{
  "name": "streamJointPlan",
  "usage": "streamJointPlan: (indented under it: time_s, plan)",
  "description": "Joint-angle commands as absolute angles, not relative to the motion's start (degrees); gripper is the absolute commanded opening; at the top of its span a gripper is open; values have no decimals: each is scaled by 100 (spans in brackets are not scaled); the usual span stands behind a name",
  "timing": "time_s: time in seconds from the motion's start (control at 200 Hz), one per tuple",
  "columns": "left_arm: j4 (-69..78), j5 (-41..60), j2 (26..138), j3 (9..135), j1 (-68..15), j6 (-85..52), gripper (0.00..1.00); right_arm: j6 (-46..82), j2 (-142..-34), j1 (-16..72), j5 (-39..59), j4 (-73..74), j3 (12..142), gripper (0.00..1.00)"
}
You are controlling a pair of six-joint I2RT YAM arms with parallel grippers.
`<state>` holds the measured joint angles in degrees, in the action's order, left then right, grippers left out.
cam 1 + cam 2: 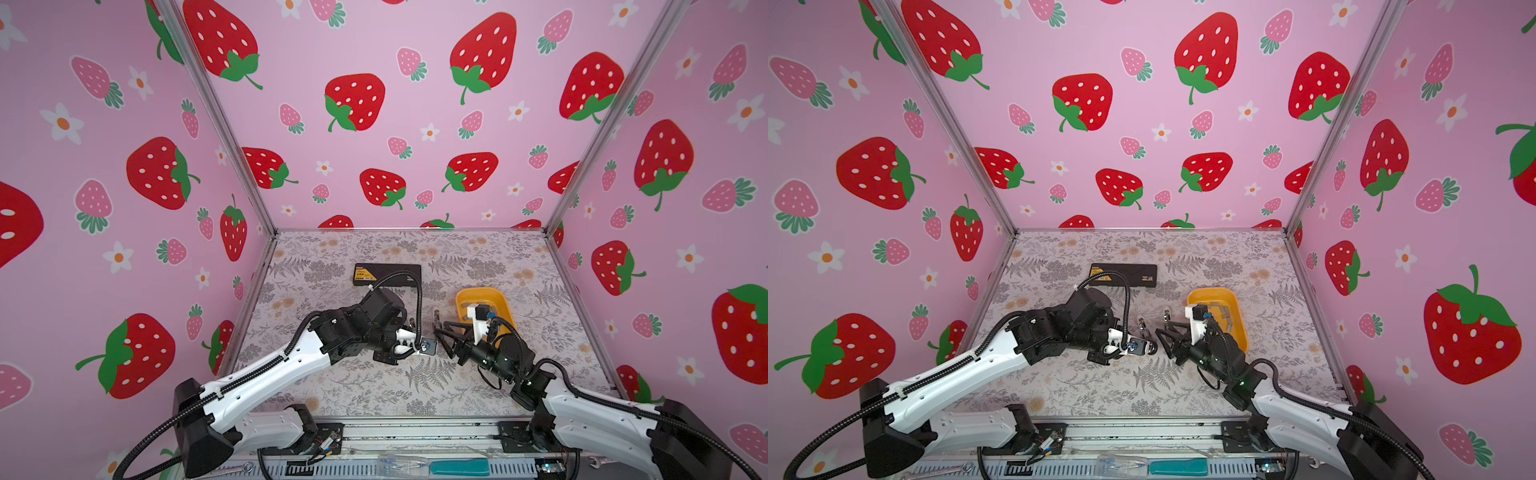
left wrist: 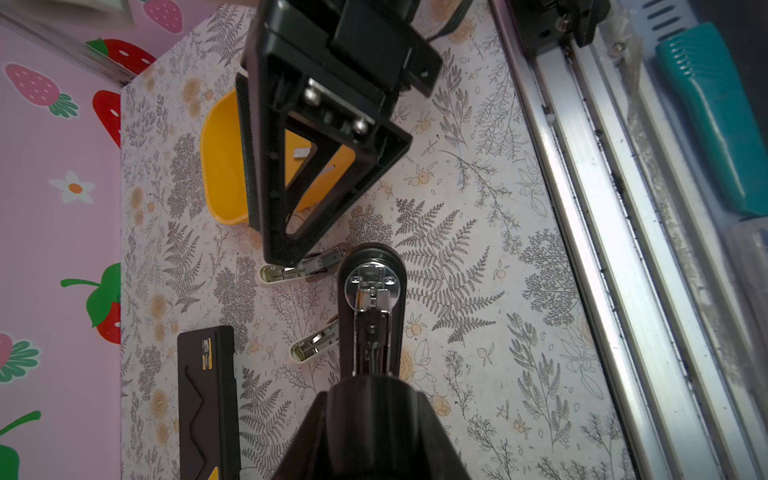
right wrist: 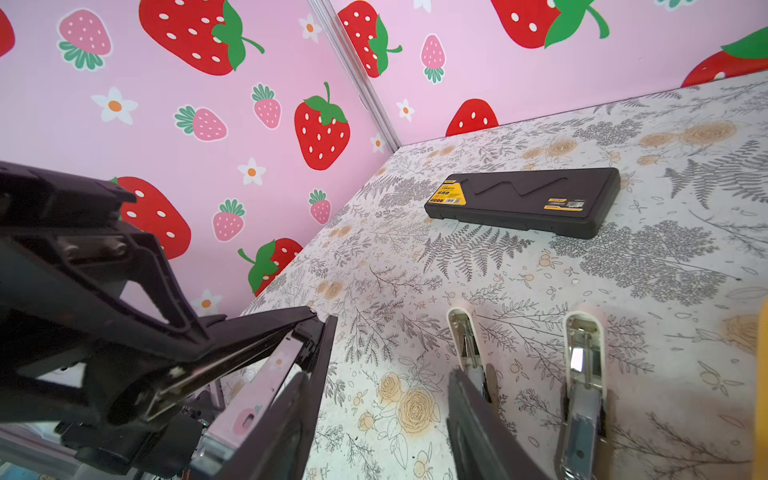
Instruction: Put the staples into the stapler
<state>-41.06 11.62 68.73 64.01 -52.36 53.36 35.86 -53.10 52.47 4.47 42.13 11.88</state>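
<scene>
My left gripper [image 2: 372,384] is shut on the black stapler [image 2: 372,316], which sticks out forward with its metal magazine showing. In both top views its round end [image 1: 428,345] [image 1: 1140,347] hangs mid-table. My right gripper [image 3: 382,415] stands open with nothing between its fingers, just right of that stapler [image 3: 266,374] and above the cloth [image 1: 439,332]. The staples [image 1: 1223,312] lie as grey strips in a yellow tray [image 1: 500,301] behind the right wrist; one strip [image 2: 301,153] shows through the right gripper's frame.
Two small whitish staplers [image 3: 465,345] [image 3: 584,361] lie open on the cloth close under the right gripper [image 1: 411,322] [image 1: 436,316]. A flat black case [image 1: 388,274] lies farther back. Pink walls close three sides. A metal rail with a teal-handled tool [image 1: 459,467] runs along the front.
</scene>
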Motion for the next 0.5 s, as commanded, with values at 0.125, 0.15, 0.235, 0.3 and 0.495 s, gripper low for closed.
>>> streamJointPlan:
  time_s: [0.125,0.15,0.235,0.3,0.495]
  plan:
    - [-4468,1612,6908,6866,-5195,5563,0,2218,-4261,5255,1013,3767,1204,59]
    - [-4496,1666,6917,6876,-5191,5566,0,2018,-4143,5279,1196,3734,1213,59]
    - [-4564,1852,6935,6891,-5160,5593,0,1475,-3850,5433,1637,3493,1256,62]
    - [-4594,1930,6959,6909,-5153,5597,0,1225,-3755,5519,1787,3411,1240,62]
    - [-4720,2111,7036,7005,-5142,5608,0,760,-4056,5690,2435,3227,1387,58]
